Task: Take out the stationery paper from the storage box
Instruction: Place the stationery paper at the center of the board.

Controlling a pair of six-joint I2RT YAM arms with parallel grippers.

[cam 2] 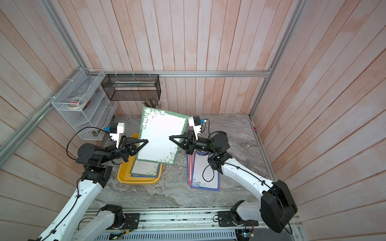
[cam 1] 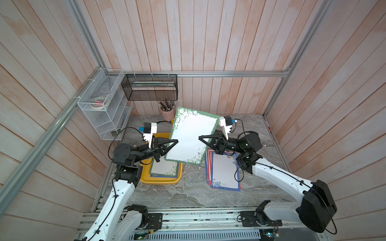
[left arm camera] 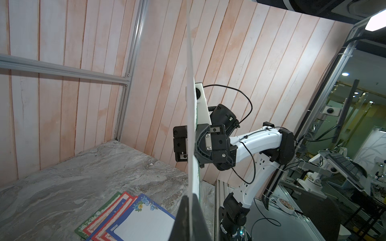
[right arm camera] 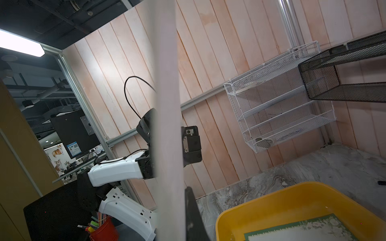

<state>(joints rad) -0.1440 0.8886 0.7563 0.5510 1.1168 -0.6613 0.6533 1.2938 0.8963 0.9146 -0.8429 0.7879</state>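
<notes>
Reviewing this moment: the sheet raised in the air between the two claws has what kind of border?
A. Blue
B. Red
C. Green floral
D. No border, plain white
C: the raised sheet shows a green floral border all round, with the left claw at one long edge and the right claw at the opposite edge.

top views: set high over the table (cam 1: 188, 194), aimed steeply down, far off, nearly the same scene shared. wrist views: set close, faced toward each other; sheet (left arm camera: 191, 104) caught edge-on in both.
</notes>
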